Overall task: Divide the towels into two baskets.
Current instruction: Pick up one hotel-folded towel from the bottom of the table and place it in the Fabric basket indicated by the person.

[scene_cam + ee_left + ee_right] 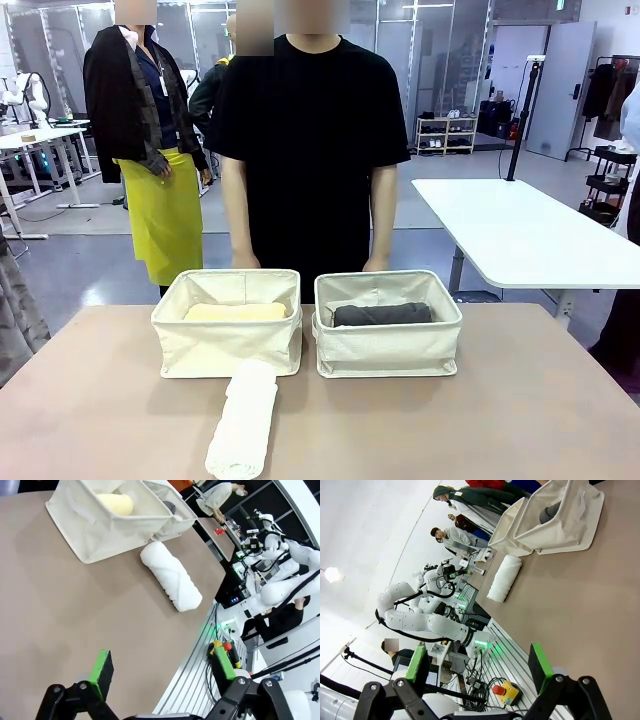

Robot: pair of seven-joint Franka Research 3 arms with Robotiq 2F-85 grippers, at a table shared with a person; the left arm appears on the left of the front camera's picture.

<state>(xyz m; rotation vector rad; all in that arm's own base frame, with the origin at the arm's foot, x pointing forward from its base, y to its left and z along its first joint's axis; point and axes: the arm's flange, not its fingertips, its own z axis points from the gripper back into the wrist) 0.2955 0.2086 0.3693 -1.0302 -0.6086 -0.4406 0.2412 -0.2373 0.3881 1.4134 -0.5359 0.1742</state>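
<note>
Front view shows the counter (100, 400) with both baskets side by side toward the middle of its far edge, a person (305, 130) standing just behind them; the left basket (226, 352) and the right basket (388, 352) nearly touch, open tops up.

From where I stand the sorting looks partly done. A pale yellow towel (235, 312) lies across the inside of the left basket; a dark grey towel (382, 314) lies the same way in the right basket; whether anything more is tucked behind or under either roll I cannot tell. One white towel (243, 420) is out on the bare counter, its far end just in front of the left basket by the gap between the two, its length running toward the near edge; that roll has yet to go into a basket, and I would judge it the next thing to be picked up.

Neither arm has anything in hand. The left gripper (163, 665) hangs over open counter with its green pads spread wide, the white towel well ahead of it; the right gripper (478, 665) is likewise spread wide and empty near the counter's near edge, the baskets well apart from it.
</note>
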